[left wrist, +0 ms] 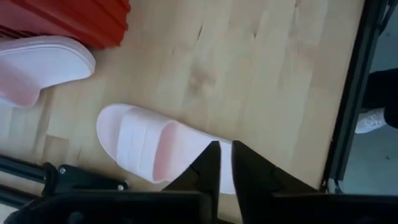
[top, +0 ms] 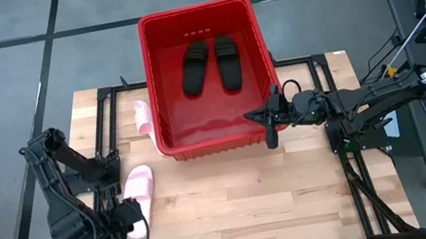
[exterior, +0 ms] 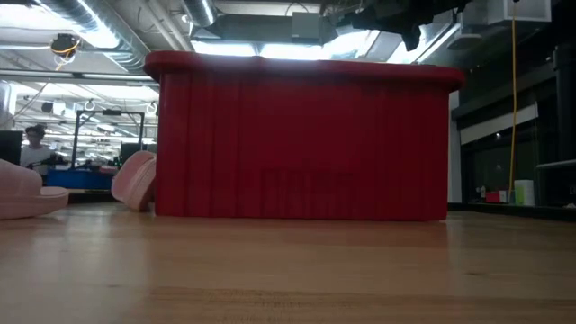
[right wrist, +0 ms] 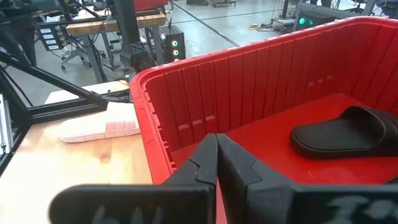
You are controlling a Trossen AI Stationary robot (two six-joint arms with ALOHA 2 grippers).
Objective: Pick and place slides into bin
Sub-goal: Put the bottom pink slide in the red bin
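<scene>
Slides: one pink slide (left wrist: 149, 149) is seen flat on the tabletop (top: 244, 193), just beyond the clenched, empty left tool (left wrist: 224, 163); the right tool (right wrist: 216, 155), likewise clenched, is held over the bin (top: 155, 77).

Two black slides (top: 195, 66) (top: 227, 62) inside one red bin (top: 163, 93); two pink slides on the desk, one (top: 138, 185) lying flat, one (top: 142, 116) leaning against the bin wall. Two arms, two pincers (top: 130, 222) (top: 270, 127).

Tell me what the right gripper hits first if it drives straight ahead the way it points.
Likely the bin's near wall or rim: the right gripper, fingers together, points at it. Clearing the rim, it would head inside toward the black slide. Depth is unclear.
</scene>
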